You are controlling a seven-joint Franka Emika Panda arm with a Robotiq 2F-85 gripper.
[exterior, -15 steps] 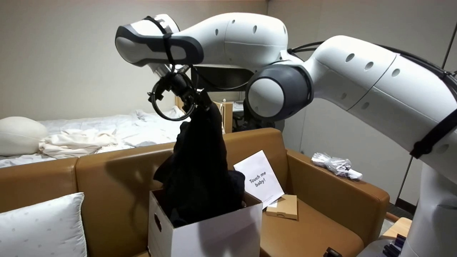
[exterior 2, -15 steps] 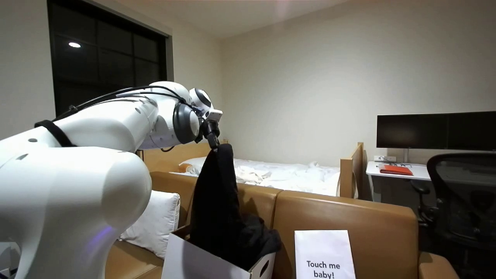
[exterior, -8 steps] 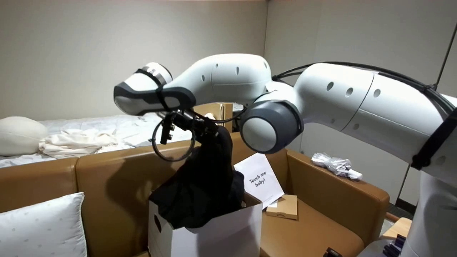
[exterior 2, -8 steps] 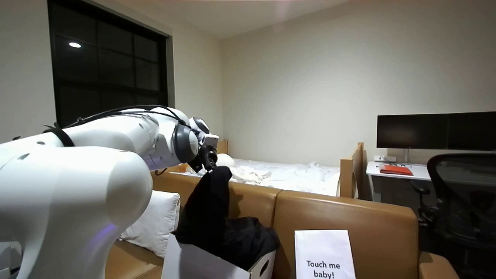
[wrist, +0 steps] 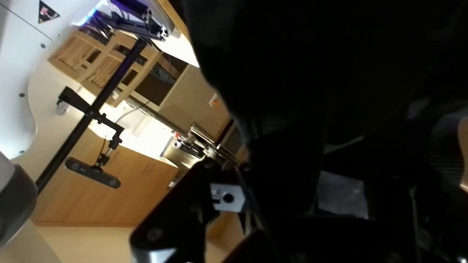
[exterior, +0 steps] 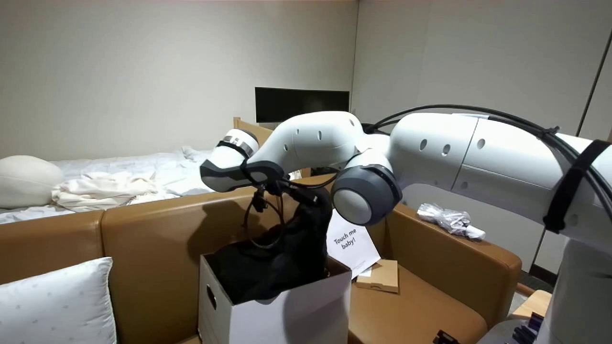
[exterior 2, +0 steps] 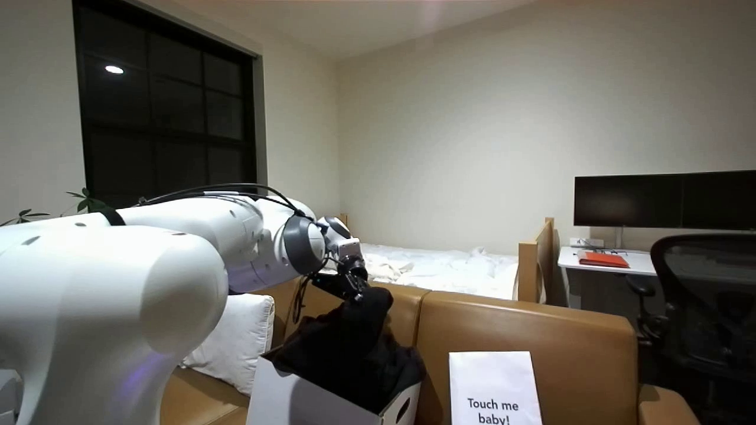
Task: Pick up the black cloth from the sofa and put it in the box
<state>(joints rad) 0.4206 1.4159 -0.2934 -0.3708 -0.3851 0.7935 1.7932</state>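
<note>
Above the box (exterior: 258, 325), gripper (exterior 2: 359, 294) pinched narrow on a peak of black cloth (exterior: 287, 274). Change: gripper lower; fabric drawn off one side edge, lower folds inside, slight lap over near edge. Judged: placement nearly done, release remaining.

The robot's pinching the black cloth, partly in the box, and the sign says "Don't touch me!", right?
No "Don't": both exterior views show the sign saying "Touch me baby!" The gripper pinches the black cloth, which is partly in the box.
</note>
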